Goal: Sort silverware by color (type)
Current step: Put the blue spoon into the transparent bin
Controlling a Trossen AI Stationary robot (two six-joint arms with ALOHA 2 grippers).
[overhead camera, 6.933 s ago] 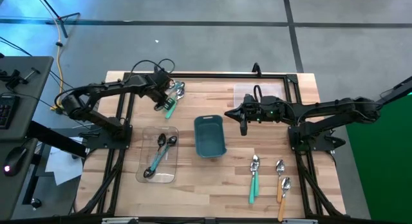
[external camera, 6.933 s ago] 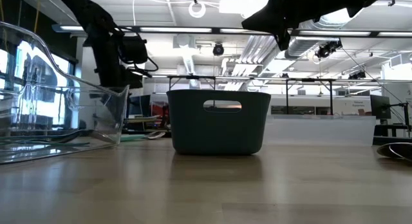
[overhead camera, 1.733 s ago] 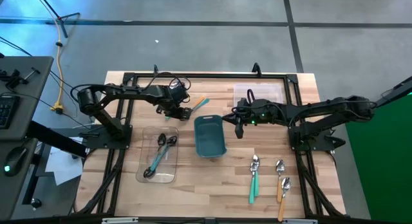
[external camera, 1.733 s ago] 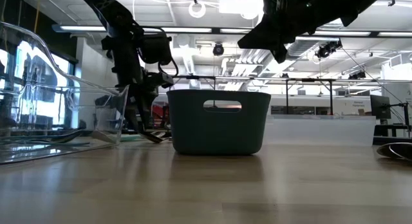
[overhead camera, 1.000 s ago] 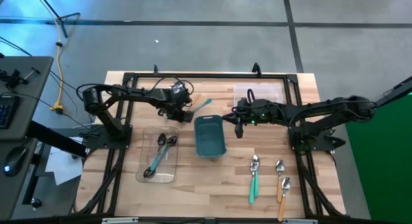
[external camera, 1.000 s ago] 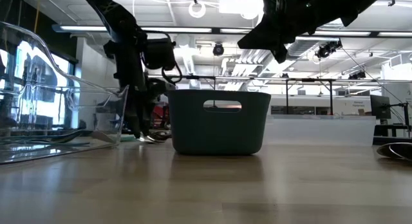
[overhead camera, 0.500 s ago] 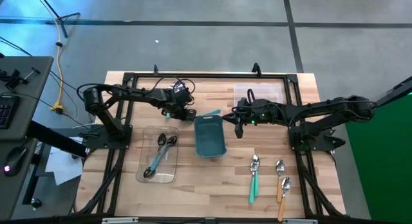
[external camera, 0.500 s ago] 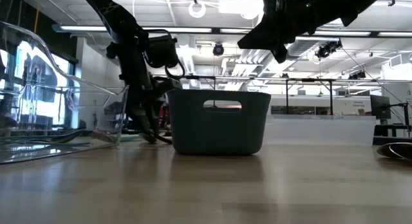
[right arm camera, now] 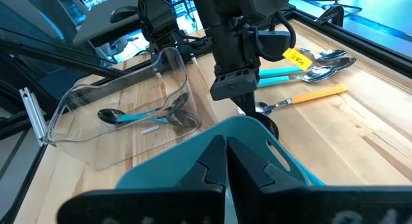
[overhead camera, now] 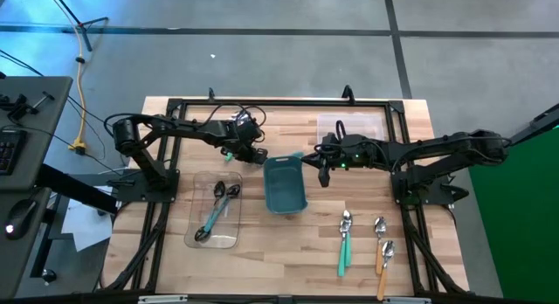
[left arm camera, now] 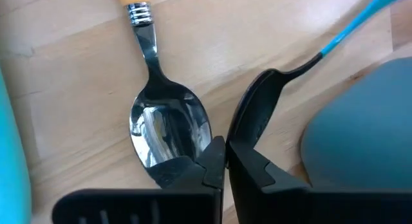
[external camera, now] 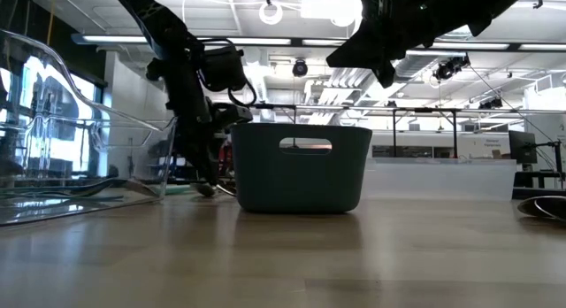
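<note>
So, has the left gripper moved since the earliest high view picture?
Yes. The left gripper has moved from the table's far edge toward the teal rectangular plastic bin, now beside its far left corner.

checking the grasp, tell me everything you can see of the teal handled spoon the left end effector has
The teal-handled spoon with a black bowl is pinched at the bowl's edge by the shut left end effector. The bowl is turned on edge, so it looks narrow. Its thin black neck leads to a slim bright teal handle that slants away along the far side of the teal rectangular plastic bin. Beside it, an orange-handled metal spoon lies bowl-up on the wooden table.
</note>
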